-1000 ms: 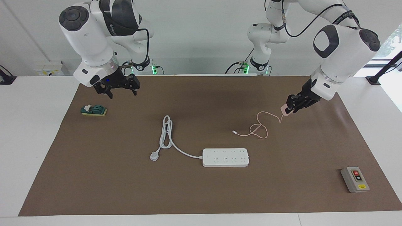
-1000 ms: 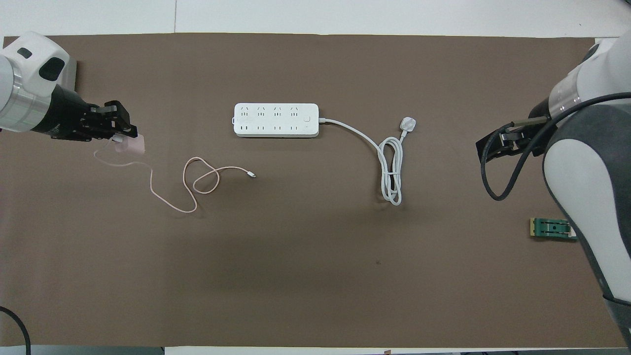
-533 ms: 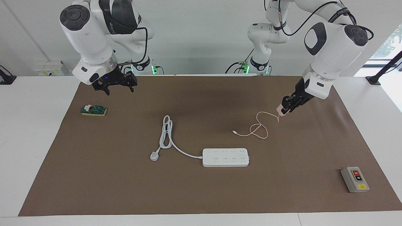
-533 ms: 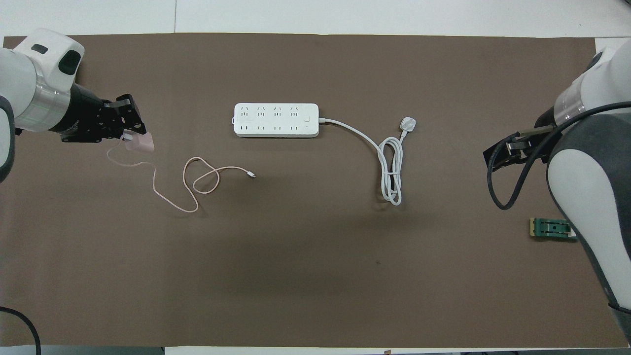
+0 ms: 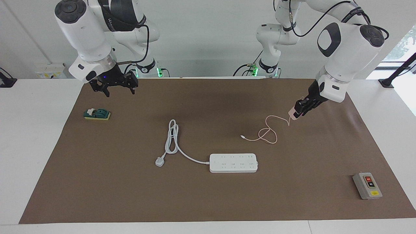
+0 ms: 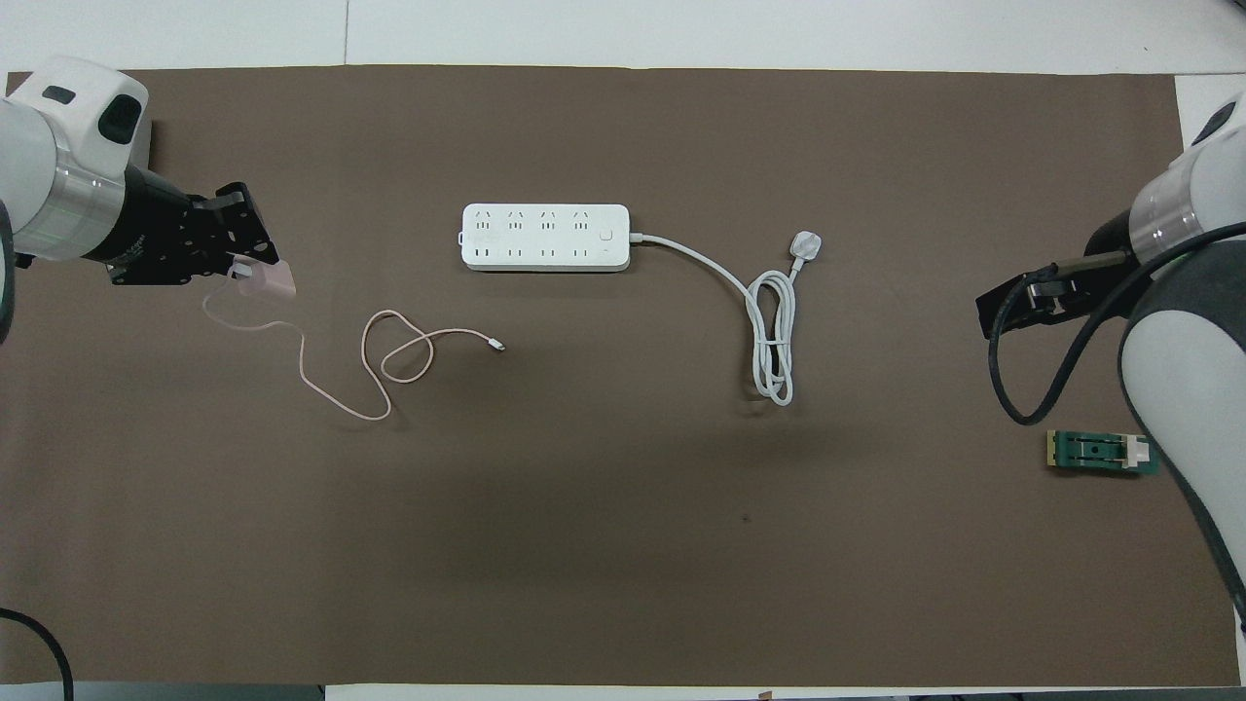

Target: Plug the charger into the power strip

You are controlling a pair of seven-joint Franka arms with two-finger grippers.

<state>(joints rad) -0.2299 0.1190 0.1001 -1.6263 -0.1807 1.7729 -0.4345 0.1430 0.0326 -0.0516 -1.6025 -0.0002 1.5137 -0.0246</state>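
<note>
A: Left gripper (image 5: 296, 113) is clamping the pale pink charger (image 5: 292, 114) at its fingertips, holding it well above the brown mat (image 5: 208, 201) at the left arm's end of the table. Against the earlier pictures, the arm and the cube are hanging almost where they were.

B: So the pick-up is looking done and the arm is holding still?

A: That is the reading. The thin pink cable (image 5: 268, 131) is trailing from the cube, its loops lying on the mat where they were a second ago. The power strip (image 5: 233, 162) is lying flat, farther from the robots than the cable loops and well apart from the charger, unmoved.

B: And the right gripper (image 5: 113, 88)?

A: It is hanging with fingers spread wide and empty, over the mat's edge near the green block (image 5: 97, 114); it is riding higher than before and waiting. The white three-pin plug (image 5: 159, 161) and the grey button box (image 5: 367, 185) are staying put.
</note>
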